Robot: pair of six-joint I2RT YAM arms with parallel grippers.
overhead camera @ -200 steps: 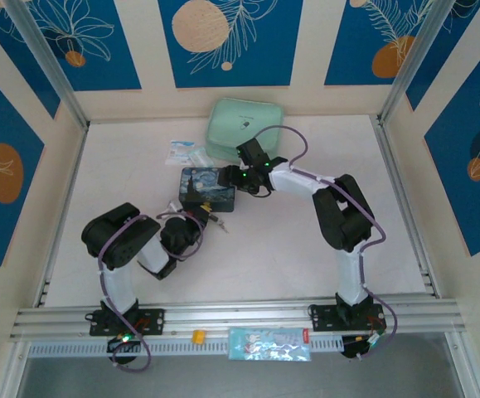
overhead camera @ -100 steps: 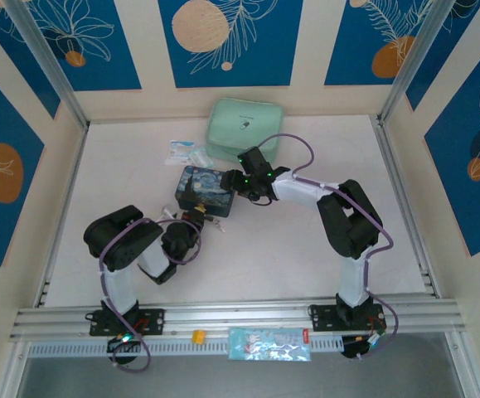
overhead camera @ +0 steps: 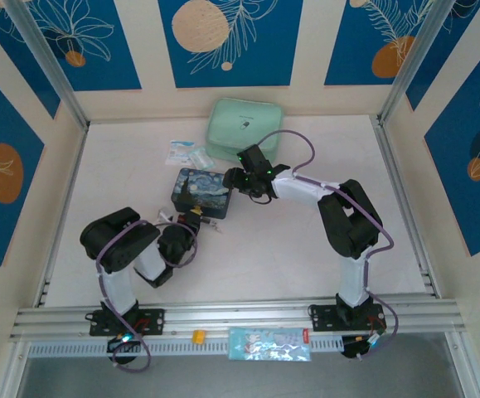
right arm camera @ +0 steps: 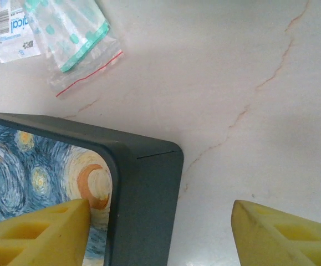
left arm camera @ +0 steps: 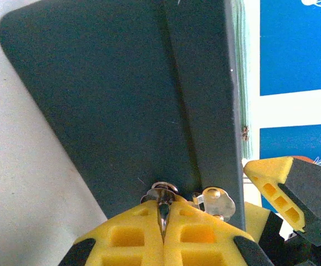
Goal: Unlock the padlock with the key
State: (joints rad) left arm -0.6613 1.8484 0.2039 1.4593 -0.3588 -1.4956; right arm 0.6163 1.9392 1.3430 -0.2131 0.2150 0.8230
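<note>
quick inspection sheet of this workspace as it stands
surface: pale marbled tabletop, faint reddish veins.
job's things: thin silvery key pinched by left gripper; padlock too small to tell.
clutter: dark blue swirl-painted tin; mint-green box; clear plastic packets.
grippers: left shut at the tin's side wall; right gripper open, straddling the tin's corner.
cables: purple cables looped along both arms.
surroundings: blue floral wall panels; aluminium front rail.
</note>
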